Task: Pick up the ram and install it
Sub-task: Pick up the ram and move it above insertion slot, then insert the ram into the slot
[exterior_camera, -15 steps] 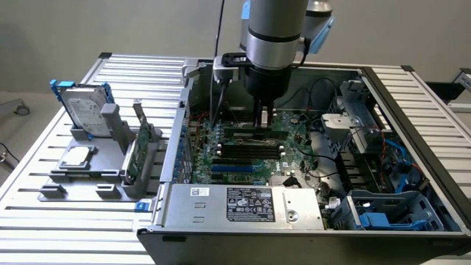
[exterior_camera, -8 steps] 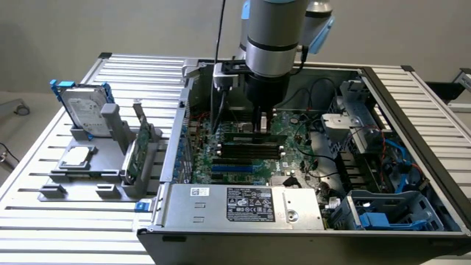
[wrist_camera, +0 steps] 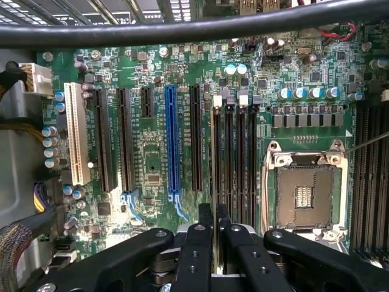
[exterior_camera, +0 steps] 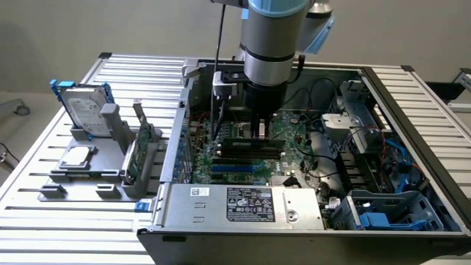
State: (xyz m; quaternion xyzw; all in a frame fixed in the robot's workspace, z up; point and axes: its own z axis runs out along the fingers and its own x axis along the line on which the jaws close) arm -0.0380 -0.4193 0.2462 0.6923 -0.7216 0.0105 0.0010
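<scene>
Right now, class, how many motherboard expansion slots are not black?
2: a white slot beside the case wall, a blue slot nearer the memory slots. Others may be hidden.

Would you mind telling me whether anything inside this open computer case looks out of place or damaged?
Nothing looks spilled, cracked or knocked askew. The one thing that stands out is the processor socket on the motherboard: it sits bare in its metal frame, with no chip or cooler on it.

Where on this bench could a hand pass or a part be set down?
Free: table slats in front of the grey holder, behind the hard drive, and past the computer case on the exterior view's right. Crowded: inside the case, around the end effector and cables.
</scene>
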